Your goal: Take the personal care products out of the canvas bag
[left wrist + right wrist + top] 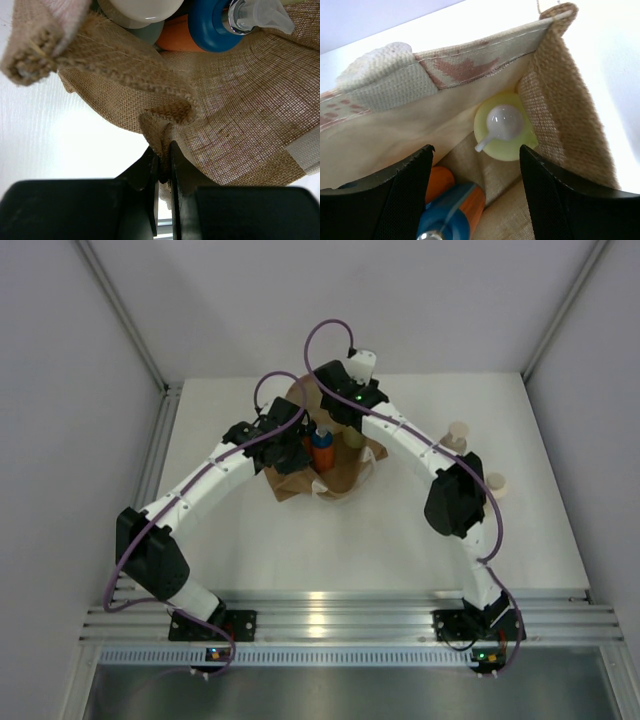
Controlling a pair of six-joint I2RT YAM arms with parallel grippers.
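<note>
At the far middle of the table [400, 550], the canvas bag [345, 480] sat slumped between my two arms. My left pincer [165, 156] was clenched on the bag's woven edge, with a fold of the coarse fabric pinched flat between its black fingers [142, 170]. My right pincer [475, 150] hung released over the bag's open mouth, its fingers spread wide apart.

Below that open pincer, inside the bag, the yellow-green bottle [511, 150] stood upright in a corner, pressed against the woven side wall with its white pump head pointing up. Just beside it was an orange bottle [472, 200] with a blue cap, also still in the bag. From my left wrist I could see a greyish bottle [145, 32] under a white cap, touching that orange one at the bag's mouth.

Two more products were already out on the table, right of the bag: a tan bottle [457, 435] and a cream bottle [494, 483], both upright, apart from each other and clear of the fabric.
</note>
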